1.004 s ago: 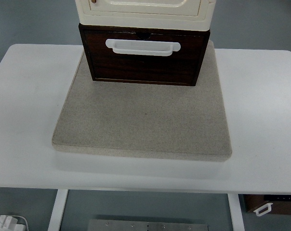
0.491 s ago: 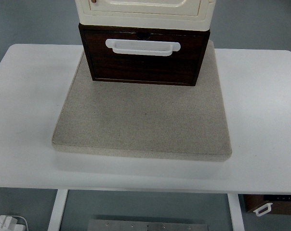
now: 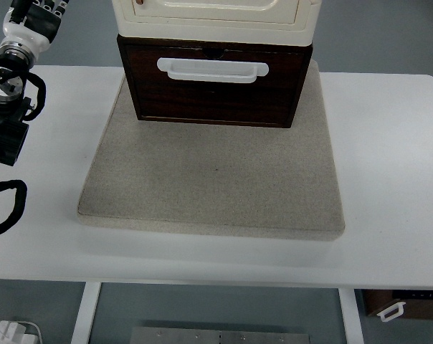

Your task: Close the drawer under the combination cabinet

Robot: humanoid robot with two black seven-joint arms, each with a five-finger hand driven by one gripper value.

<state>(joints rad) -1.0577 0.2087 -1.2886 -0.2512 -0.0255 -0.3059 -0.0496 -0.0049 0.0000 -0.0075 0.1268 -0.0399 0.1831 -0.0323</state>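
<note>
A dark brown wooden drawer (image 3: 215,93) with a white handle (image 3: 212,69) sits shut under the cream upper cabinet (image 3: 215,16). Both stand at the back of a beige stone-like mat (image 3: 213,175) on the white table (image 3: 388,172). My left arm (image 3: 7,107) reaches up along the left edge, its black links over the table's left side. Its hand (image 3: 31,16) is at the top left corner, partly cut off by the picture's top, well to the left of the drawer and not touching it. The right arm is out of view.
The mat's front half lies bare in front of the drawer. Below the table at the lower right sits a brown box with a white handle (image 3: 401,306). A white power strip (image 3: 8,332) lies on the floor at the lower left.
My left arm has come into view along the left edge, its hand at the top left corner. The drawer and cabinet have not moved.
</note>
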